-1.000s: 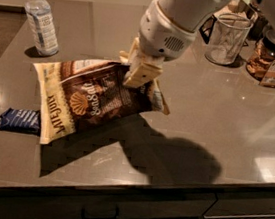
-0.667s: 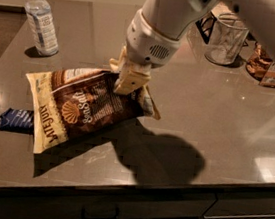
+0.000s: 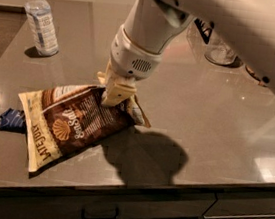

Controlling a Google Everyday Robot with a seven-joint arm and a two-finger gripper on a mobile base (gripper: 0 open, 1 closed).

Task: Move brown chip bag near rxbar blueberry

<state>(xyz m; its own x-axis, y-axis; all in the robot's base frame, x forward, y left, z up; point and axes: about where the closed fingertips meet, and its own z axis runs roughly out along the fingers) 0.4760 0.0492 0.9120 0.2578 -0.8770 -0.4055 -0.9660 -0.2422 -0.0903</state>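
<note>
The brown chip bag [image 3: 72, 123] is a large crinkly dark-brown bag with cream edges and a shell logo, left of centre on the grey countertop [image 3: 216, 122]. My gripper [image 3: 114, 94] is opening at the bag's upper right end, a little above the counter. The bag's lower left end hangs down to the surface. The rxbar blueberry [image 3: 12, 120] is a small dark-blue wrapper lying flat at the far left. The bag's left edge overlaps part of it.
A clear water bottle [image 3: 41, 19] stands at the back left. A glass jar [image 3: 221, 51] stands at the back right, behind my arm. The counter's front edge runs along the bottom, with drawers [image 3: 244, 216] below it.
My gripper has carried the chip bag left and toward the front edge. The bag now covers more of the blue bar.
</note>
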